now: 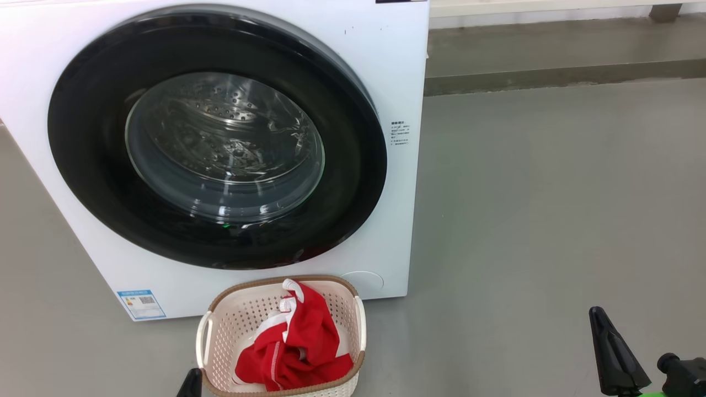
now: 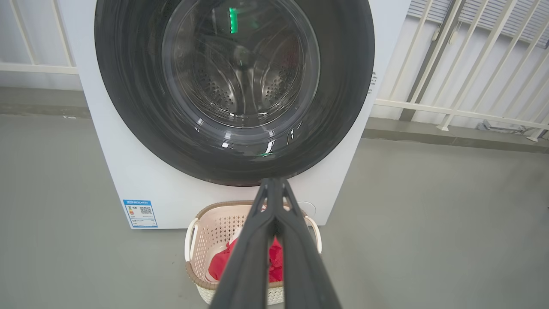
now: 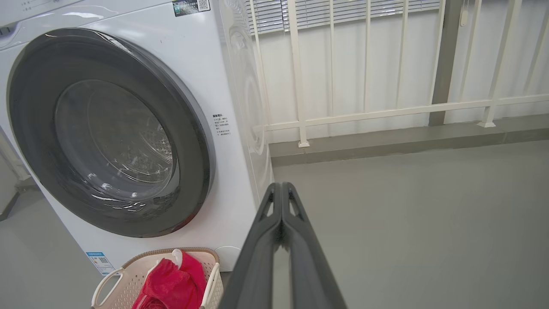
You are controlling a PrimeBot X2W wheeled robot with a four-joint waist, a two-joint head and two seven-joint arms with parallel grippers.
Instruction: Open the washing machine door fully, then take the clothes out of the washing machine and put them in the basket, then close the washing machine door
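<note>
The washing machine [image 1: 394, 60] stands with its black-rimmed door [image 1: 83, 165] flush against the front, and the steel drum shows through the glass. On the floor before it sits the cream basket [image 1: 234, 322], holding red clothes [image 1: 300, 344] with white trim. My left gripper [image 2: 272, 183] is shut with nothing in it, pointing at the door's lower rim [image 2: 128, 94] above the basket [image 2: 210, 227]; its tip [image 1: 192, 384] shows beside the basket. My right gripper [image 3: 281, 186] is shut and empty, off to the machine's right over bare floor; in the head view it [image 1: 613, 353] sits low right.
A blue label [image 1: 141, 304] marks the machine's lower left corner. A white railing [image 3: 364, 116] on a raised kerb [image 1: 551, 80] runs behind and to the right. Grey floor [image 1: 551, 220] spreads right of the machine.
</note>
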